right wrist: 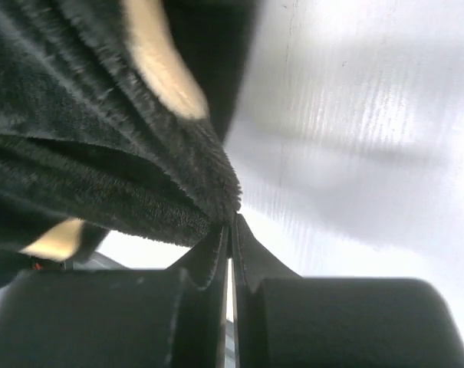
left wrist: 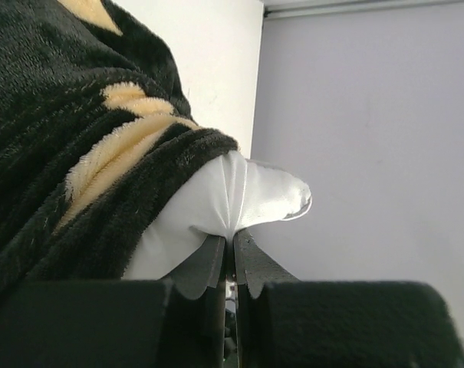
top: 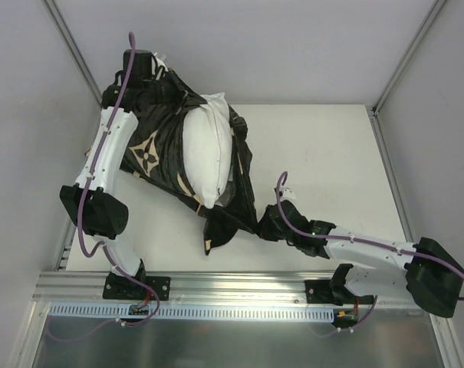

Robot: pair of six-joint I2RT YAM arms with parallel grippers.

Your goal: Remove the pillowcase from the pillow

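The black pillowcase (top: 151,149) with tan motifs lies bunched on the left half of the table, open along its top. The white pillow (top: 205,149) shows through that opening. At the back, left of the middle, my left gripper (top: 156,65) is shut on a white corner of the pillow (left wrist: 239,195), which sticks out of the pillowcase (left wrist: 78,153); the pinch shows at my left gripper (left wrist: 232,236). My right gripper (top: 261,228) is low near the table's front. In its wrist view my right gripper (right wrist: 230,224) is shut on the pillowcase's fuzzy black edge (right wrist: 101,153).
The white table (top: 324,153) stretches to the right of the bundle. Metal frame posts (top: 404,57) rise at the back corners against grey walls. An aluminium rail (top: 232,287) with the arm bases runs along the near edge.
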